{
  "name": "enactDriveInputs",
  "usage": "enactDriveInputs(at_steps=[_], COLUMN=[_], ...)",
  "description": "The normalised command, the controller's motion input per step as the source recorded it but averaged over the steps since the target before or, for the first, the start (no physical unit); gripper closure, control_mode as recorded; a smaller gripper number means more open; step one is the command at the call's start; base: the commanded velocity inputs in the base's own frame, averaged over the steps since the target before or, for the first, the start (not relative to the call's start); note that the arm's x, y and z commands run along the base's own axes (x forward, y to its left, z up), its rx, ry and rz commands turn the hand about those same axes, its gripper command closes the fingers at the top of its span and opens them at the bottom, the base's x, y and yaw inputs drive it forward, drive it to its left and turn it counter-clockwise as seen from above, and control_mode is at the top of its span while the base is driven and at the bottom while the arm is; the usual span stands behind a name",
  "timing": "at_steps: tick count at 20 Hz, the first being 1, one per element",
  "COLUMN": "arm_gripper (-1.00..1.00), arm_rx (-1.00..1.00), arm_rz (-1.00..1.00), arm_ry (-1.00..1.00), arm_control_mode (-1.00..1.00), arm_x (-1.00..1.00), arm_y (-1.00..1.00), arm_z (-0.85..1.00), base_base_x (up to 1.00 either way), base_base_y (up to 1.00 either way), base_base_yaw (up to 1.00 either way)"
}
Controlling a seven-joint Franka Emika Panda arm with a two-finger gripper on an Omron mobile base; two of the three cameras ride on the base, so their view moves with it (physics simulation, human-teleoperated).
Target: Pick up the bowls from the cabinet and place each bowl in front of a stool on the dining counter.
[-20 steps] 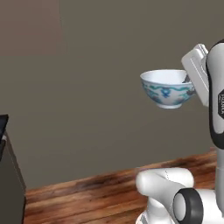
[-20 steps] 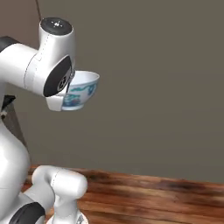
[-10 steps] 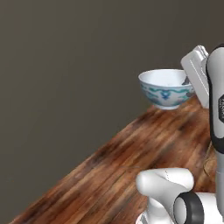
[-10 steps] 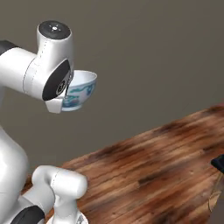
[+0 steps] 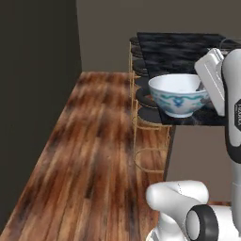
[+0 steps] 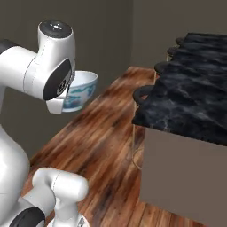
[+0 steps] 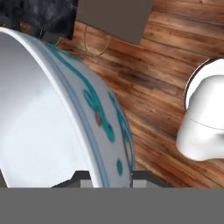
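Porcelain, white and glossy with a blue-green painted pattern round its outside, the bowl [image 5: 179, 94] is what we carry in the air beside the arm, upright, its round mouth facing up and its small foot down. We see nothing inside it, just smooth white glaze. Our gripper [image 7: 107, 177] is pinched on the bowl's rim; in the hand view one dark fingertip sits on the inner side of the wall and the other on the painted outer side, the thin rim between them. From the left base view the bowl hangs in front of the near edge of the dining counter [image 5: 188, 52], a slab of black marble veined with white on a plain taupe base. A row of stools [image 5: 147, 113] with round dark seats and thin brass-coloured wire frames stands along the counter's side. Below lies a wooden plank floor [image 5: 94, 155], reddish-brown and streaked. Flat, dull grey-brown walls [image 6: 102, 40] close off the room behind.
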Motion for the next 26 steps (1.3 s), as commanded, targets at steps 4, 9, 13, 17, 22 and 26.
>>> enactDriveInputs(at_steps=[4,9,13,17,22,26], arm_gripper=[1.0,1.0,1.0,1.0,1.0,1.0], arm_rx=[0.0,0.0,0.0,0.0,0.0,0.0], arm_rz=[0.0,0.0,0.0,0.0,0.0,0.0], arm_ry=[0.0,0.0,0.0,0.0,0.0,0.0], arm_control_mode=[1.0,1.0,1.0,1.0,1.0,1.0], arm_x=[0.0,0.0,0.0,0.0,0.0,0.0], arm_y=[0.0,0.0,0.0,0.0,0.0,0.0], arm_z=[0.0,0.0,0.0,0.0,0.0,0.0], base_base_x=[0.5,0.87,0.69,0.51,0.35,0.47], base_base_y=[0.22,0.99,1.0,0.73,0.77,0.8], base_base_yaw=[-0.68,-0.38,-0.39,-0.59,-0.64,-0.67])
